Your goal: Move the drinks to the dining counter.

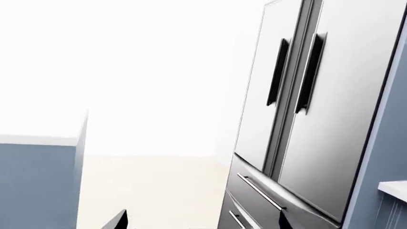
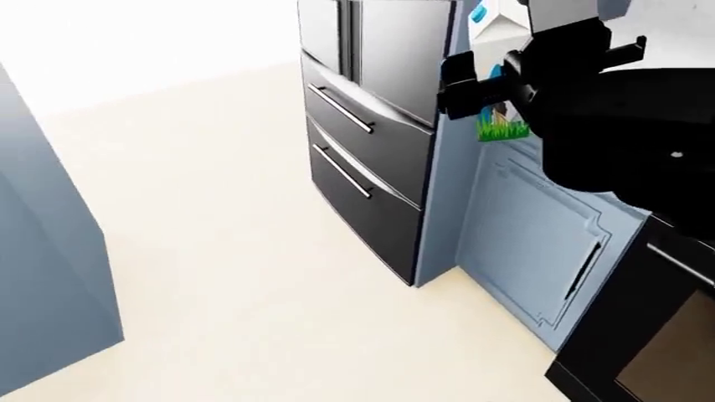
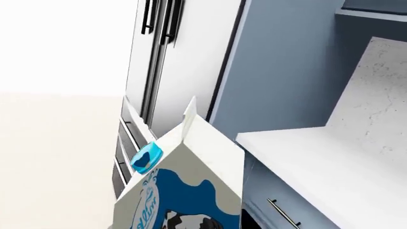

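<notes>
white and blue, the milk carton (image 3: pixel 184 186) is riding high in the right tool (image 2: pixel 491 88), whose black fingers are clamping it at its grass-printed lower half. its blue cap (image 3: pixel 146 158) is facing the steel fridge (image 2: pixel 369 109), standing just beyond the tool. under the tool, light-blue cabinets (image 2: pixel 537 243) are carrying a white worktop (image 3: pixel 330 167). the left tool (image 1: pixel 197 224) is showing only two dark finger tips pointing toward the fridge; i cannot tell whether it is clenched or released.
</notes>
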Robot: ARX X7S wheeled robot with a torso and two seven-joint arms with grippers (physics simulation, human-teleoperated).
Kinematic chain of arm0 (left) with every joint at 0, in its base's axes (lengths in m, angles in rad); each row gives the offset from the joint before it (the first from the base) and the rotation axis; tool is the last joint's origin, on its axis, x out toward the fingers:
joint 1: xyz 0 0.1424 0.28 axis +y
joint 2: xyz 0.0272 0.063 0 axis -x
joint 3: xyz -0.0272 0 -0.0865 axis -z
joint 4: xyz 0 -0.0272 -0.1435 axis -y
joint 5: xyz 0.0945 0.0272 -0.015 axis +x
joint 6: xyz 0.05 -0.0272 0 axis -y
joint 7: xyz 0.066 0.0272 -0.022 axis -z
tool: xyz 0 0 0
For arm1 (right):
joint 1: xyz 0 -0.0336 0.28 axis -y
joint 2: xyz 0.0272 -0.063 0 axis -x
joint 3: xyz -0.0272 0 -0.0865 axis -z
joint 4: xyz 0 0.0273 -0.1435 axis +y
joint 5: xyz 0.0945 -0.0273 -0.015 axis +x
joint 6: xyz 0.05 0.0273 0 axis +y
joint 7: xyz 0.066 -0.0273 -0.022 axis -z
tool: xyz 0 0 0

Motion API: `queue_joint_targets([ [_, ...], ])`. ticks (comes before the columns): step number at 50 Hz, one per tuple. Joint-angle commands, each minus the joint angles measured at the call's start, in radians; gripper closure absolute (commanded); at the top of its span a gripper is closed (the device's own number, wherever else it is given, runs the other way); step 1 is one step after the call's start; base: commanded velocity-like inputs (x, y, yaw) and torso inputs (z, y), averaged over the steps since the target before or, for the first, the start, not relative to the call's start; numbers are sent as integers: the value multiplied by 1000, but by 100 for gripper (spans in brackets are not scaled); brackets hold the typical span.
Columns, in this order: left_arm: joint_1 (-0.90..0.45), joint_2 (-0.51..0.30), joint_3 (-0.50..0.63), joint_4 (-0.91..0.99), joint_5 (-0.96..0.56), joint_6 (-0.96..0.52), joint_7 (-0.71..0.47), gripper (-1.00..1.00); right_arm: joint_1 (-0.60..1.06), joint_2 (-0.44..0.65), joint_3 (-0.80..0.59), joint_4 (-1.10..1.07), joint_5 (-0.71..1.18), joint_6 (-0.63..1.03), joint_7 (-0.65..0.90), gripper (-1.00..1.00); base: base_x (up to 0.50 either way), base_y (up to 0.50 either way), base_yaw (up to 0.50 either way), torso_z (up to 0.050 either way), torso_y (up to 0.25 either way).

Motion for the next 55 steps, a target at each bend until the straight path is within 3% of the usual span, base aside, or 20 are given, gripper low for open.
queue_joint_targets([
  [1, 0, 3, 6, 2, 5, 0, 3, -100, 8, 2, 2, -11, -29, 14, -18, 100, -135, -211, 500, 0, 0],
  [55, 4, 5, 10, 1, 17, 0, 13, -100, 14, -4, -18, -16, -32, 32, -59, 100, -78, -179, 500, 0, 0],
])
